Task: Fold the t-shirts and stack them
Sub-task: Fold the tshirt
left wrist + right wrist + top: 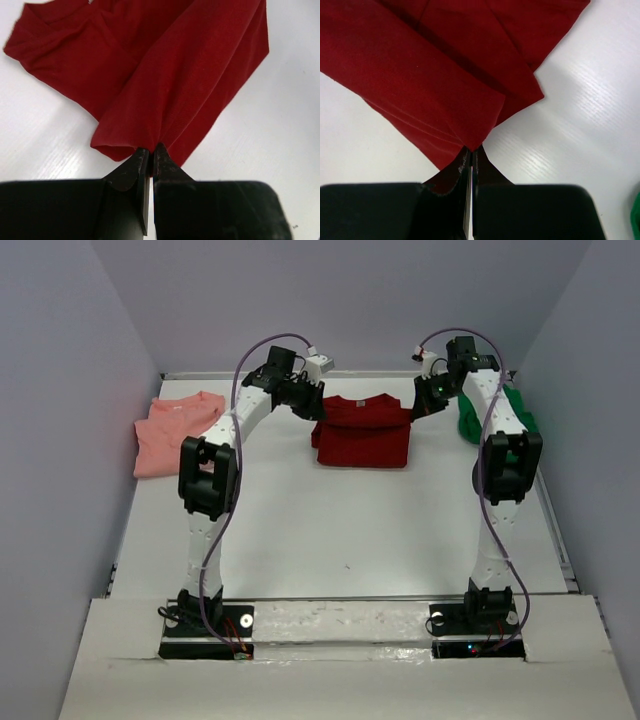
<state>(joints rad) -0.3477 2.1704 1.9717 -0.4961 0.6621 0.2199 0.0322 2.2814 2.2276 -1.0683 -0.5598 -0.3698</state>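
Where the table [340, 540] reaches its far left, well apart from the left gripper [151, 150] on its outer side, the salmon pink t-shirt [178, 432] lies in a rumpled, loosely folded heap. The left gripper has its two fingers pressed together on a pinch of the dark red t-shirt [362, 435], holding it at the shirt's left edge. In the left wrist view the cloth gathers into long folds that run down to the fingertips, and the rest spreads over the white surface beyond them.

The red shirt lies between the two grippers, partly folded, with its collar on the side away from the arm bases. The right gripper [471, 150] is likewise clamped on the red shirt, at its right edge. In the right wrist view several flat layers overlap, and the corner of the top layer meets the closed fingertips.

Just outside the right gripper, the bright green t-shirt [468, 423] sits bunched near the table's right edge, partly hidden behind the right arm. A sliver of green shows at the lower right corner of the right wrist view.
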